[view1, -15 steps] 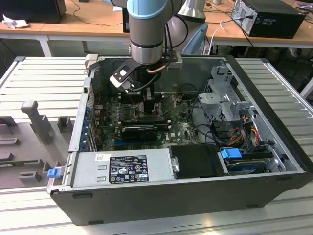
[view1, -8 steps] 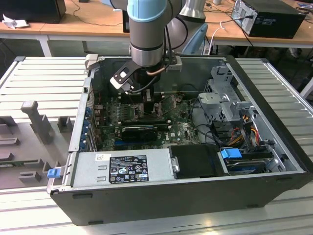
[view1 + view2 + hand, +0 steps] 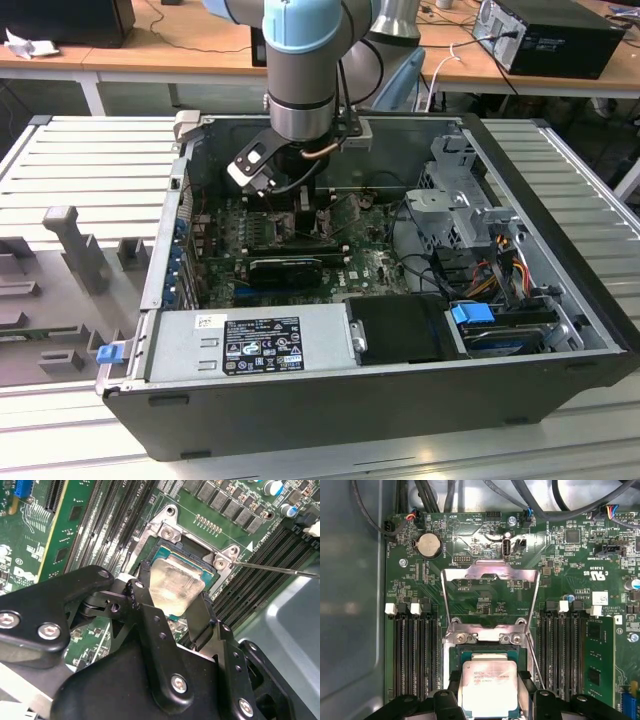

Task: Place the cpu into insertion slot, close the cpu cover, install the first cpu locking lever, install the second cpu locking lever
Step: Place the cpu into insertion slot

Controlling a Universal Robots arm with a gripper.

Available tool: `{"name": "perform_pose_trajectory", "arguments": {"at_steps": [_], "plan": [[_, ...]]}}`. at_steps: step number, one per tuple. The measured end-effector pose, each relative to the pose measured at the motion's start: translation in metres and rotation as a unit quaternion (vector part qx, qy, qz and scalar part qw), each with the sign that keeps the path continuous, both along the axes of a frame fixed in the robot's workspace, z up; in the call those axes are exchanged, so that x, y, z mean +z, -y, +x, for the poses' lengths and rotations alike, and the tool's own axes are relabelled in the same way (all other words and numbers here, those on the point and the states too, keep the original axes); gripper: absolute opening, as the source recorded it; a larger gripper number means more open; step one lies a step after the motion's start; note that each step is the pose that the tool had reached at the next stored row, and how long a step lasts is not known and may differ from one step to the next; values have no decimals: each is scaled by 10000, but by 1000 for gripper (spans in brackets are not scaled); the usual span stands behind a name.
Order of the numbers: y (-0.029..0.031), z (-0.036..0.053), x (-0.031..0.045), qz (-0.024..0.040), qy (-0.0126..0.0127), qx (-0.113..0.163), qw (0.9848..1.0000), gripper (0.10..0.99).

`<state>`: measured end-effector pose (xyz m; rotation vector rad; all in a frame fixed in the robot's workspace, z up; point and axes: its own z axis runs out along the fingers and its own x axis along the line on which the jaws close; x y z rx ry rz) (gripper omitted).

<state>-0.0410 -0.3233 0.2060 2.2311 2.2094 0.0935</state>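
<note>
In the exterior view the gripper (image 3: pixel 303 212) reaches down into the open computer case (image 3: pixel 400 395), toward its far side at the exterior view's left. In the second wrist view its fingers (image 3: pixel 199 611) pinch two opposite edges of the cpu (image 3: pixel 175 587), which sits directly over the insertion slot (image 3: pixel 187 547), edges roughly parallel to it. In the first wrist view the cpu cover (image 3: pixel 490 572) stands flipped open beyond the slot, clear of the chip.

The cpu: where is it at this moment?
In both wrist views the claw grips the cpu at the insertion slot, beside the swung-open cpu cover and between the black memory slots.
</note>
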Motion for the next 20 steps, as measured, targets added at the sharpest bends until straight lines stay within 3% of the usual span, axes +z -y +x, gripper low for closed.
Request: {"name": "perform_pose_trajectory", "arguments": {"at_steps": [11, 13, 14, 20], "plan": [[-5, 2, -37, -6, 0, 0, 10000, 529], [-5, 3, -37, -6, 0, 0, 10000, 541], [-5, 3, -37, -6, 0, 0, 10000, 604], [-5, 4, -10, -6, 0, 0, 10000, 604]]}}
